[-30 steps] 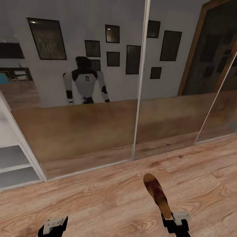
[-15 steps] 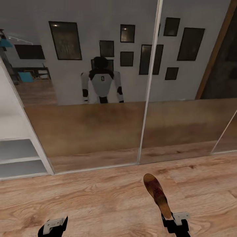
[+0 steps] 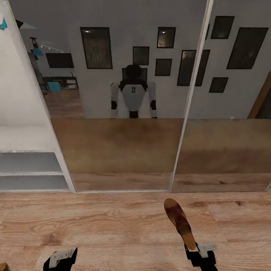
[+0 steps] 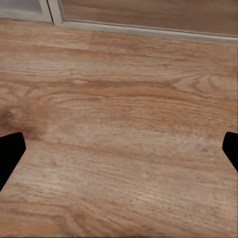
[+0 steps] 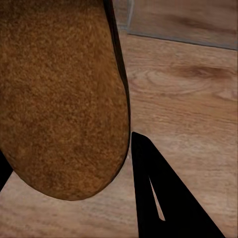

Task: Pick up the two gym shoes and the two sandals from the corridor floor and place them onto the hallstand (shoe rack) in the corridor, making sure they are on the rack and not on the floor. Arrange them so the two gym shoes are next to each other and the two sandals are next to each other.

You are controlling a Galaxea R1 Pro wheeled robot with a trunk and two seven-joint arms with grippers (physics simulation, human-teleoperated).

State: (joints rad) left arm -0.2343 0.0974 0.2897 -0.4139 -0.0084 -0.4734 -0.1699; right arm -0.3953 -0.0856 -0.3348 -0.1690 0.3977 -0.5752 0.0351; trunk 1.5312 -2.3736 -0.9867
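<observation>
One sandal (image 3: 180, 223) is pinched in the right gripper (image 3: 198, 253); the left gripper (image 4: 119, 151) hangs spread over corridor floor (image 3: 113, 226).

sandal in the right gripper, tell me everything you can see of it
The sandal is a brown slip-on, seen in the head view as a long narrow shape with a rounded tip, mottled darker and reddish in the middle. It is held off the wood floor, pointing forward and slightly left from the right gripper, whose jaws clamp its near end. In the right wrist view its broad surface looks tan and grainy like suede, with a dark edge.
</observation>
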